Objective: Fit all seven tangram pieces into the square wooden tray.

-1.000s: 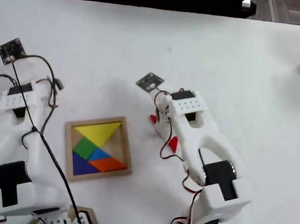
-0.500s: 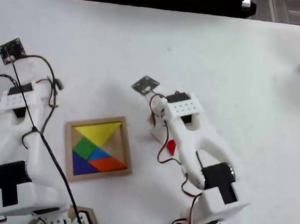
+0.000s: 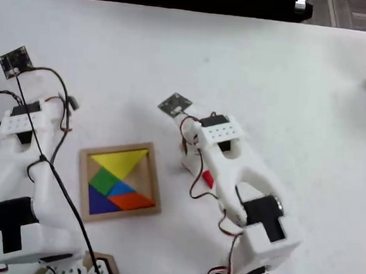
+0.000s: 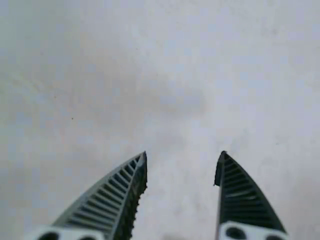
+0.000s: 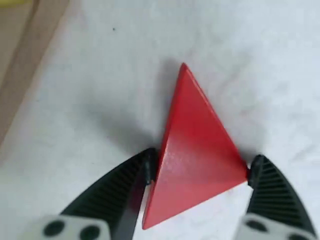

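Red triangle (image 5: 195, 150) lies outside, near wooden tray (image 3: 156, 179); tray holds yellow, green, blue, orange pieces (image 3: 122, 163).

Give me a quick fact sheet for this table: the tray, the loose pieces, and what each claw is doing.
Tray: wooden tray, between the two arms
In tray: yellow piece, green piece, blue piece, orange piece, dark blue piece
Outside tray: red triangle, near the tray's edge
Right gripper: shut on the red triangle
Left gripper: open, over bare white table
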{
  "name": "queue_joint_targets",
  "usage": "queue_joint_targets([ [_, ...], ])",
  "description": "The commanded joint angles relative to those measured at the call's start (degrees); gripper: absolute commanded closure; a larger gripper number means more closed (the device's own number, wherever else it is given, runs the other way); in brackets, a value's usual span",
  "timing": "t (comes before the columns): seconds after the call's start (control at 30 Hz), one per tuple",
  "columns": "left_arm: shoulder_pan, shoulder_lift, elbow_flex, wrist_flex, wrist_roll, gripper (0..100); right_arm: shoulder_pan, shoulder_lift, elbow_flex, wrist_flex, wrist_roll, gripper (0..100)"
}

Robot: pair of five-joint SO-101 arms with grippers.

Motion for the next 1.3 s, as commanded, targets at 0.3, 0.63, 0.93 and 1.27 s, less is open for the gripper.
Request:
queue_joint_targets([
  [0.3, 0.75, -0.13, -0.62, -1.49, 0.26, 77, -1.1, 2.42, -3.96, 3.03, -0.35, 74.9],
  [0.63, 0.75, -0.13, -0.62, -1.49, 0.26, 77, -0.66, 2.42, -3.69, 2.77, -0.97, 96.8],
  [0.93, 0.75, -0.13, -0.62, -1.49, 0.26, 77, 0.4, 0.57, -1.85, 2.77, -0.53, 98.0],
  [1.27, 0.75, -0.13, -0.62, -1.49, 0.26, 77, 5.93, -20.09, 12.48, 1.1, -0.97, 91.1],
])
